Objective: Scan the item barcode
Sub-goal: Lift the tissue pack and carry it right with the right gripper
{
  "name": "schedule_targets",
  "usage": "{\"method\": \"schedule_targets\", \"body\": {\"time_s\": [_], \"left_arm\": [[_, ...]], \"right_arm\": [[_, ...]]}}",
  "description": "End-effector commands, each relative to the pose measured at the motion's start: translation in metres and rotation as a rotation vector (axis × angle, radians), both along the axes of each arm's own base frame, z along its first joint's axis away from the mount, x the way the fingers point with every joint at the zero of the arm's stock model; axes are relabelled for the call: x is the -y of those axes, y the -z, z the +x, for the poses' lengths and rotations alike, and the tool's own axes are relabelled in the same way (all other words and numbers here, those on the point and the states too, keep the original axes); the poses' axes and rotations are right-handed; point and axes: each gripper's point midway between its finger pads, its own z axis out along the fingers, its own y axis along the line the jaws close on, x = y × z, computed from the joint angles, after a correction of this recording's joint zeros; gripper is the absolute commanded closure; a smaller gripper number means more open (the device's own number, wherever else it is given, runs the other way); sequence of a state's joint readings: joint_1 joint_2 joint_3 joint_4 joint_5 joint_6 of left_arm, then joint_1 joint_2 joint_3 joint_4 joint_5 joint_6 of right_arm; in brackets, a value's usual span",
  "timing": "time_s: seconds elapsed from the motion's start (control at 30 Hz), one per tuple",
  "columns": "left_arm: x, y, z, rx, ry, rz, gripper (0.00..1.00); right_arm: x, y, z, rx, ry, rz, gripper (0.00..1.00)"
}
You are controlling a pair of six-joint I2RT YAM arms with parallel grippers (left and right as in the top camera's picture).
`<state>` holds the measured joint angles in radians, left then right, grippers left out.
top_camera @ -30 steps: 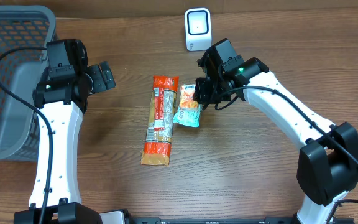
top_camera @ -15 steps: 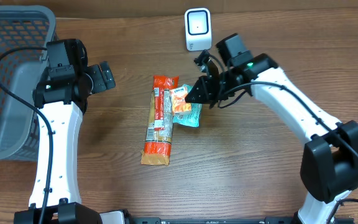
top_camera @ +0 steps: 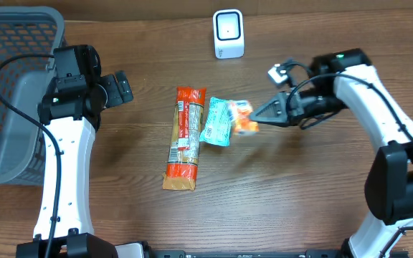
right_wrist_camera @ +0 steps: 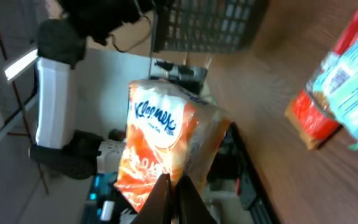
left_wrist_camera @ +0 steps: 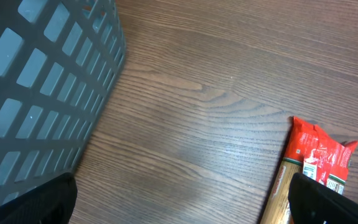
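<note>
My right hand [top_camera: 262,116] was clenched on the Kleenex pack [top_camera: 244,119], up off the tabletop [top_camera: 285,193]. Just past my fingertips lay the teal packet [top_camera: 216,123], then the long red packet [top_camera: 186,136]. The scanner [top_camera: 229,34] sat well off sideways. Far across, my left hand [top_camera: 122,89] hung released near the basket [top_camera: 13,72].

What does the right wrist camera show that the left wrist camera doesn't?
Only the right wrist: the Kleenex tissue pack pinched in the right hand, and a teal packet. Only the left wrist: the left hand, open, its fingers at the lower corners. Both: the grey basket, the wooden table and the red-ended long packet.
</note>
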<state>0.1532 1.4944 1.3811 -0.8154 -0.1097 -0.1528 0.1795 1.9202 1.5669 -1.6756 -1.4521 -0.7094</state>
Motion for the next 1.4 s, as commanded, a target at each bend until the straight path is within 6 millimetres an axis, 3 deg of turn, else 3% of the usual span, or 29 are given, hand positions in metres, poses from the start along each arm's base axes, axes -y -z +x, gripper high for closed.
{"method": "schedule_targets", "body": {"time_s": [0.0, 0.17, 0.37, 0.57, 0.73, 1.37], "left_arm": [[-0.002, -0.001, 0.003, -0.001, 0.009, 0.015, 0.00], [-0.002, -0.001, 0.003, 0.000, 0.009, 0.015, 0.00], [-0.002, -0.001, 0.003, 0.000, 0.009, 0.015, 0.00], [-0.002, -0.001, 0.003, -0.001, 0.009, 0.015, 0.00], [-0.002, -0.001, 0.003, 0.000, 0.009, 0.015, 0.00], [-0.002, -0.001, 0.003, -0.001, 0.009, 0.015, 0.00]], "right_arm": [[0.009, -0.023, 0.002, 0.265, 0.036, 0.107, 0.96], [0.010, -0.031, 0.001, 0.284, 0.047, 0.121, 0.96], [0.017, -0.066, -0.010, 0.375, 0.079, 0.175, 0.96], [0.037, -0.102, -0.026, 0.408, 0.139, 0.167, 0.96], [0.050, -0.118, -0.034, 0.425, 0.181, 0.158, 0.96], [0.054, -0.113, -0.039, 0.427, 0.178, 0.089, 0.96]]}}
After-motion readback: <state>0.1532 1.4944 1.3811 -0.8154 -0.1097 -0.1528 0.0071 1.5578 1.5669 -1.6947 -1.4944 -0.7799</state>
